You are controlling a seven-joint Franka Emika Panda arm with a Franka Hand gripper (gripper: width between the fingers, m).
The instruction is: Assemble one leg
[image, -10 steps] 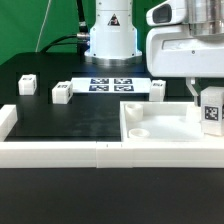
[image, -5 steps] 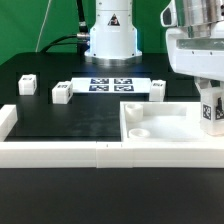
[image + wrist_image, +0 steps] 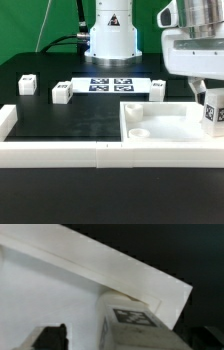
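Note:
My gripper [image 3: 208,98] is at the exterior view's far right, above the near right corner of the large flat white panel [image 3: 165,128]. It is opening around a leg [image 3: 213,112], a small white block that stands upright with its square tag facing the camera. In the wrist view the leg [image 3: 132,319] runs between the dark fingers [image 3: 50,337] down to the panel's corner recess [image 3: 150,300]. I cannot tell whether its lower end touches the panel. Three more legs [image 3: 28,85] [image 3: 62,93] [image 3: 158,89] lie on the black table.
The marker board [image 3: 110,84] lies at the back in front of the arm's white base [image 3: 110,40]. A white rail [image 3: 60,152] runs along the table's front edge and up the left side.
My gripper has turned and opened wider, and the leg has stayed in about the same place.

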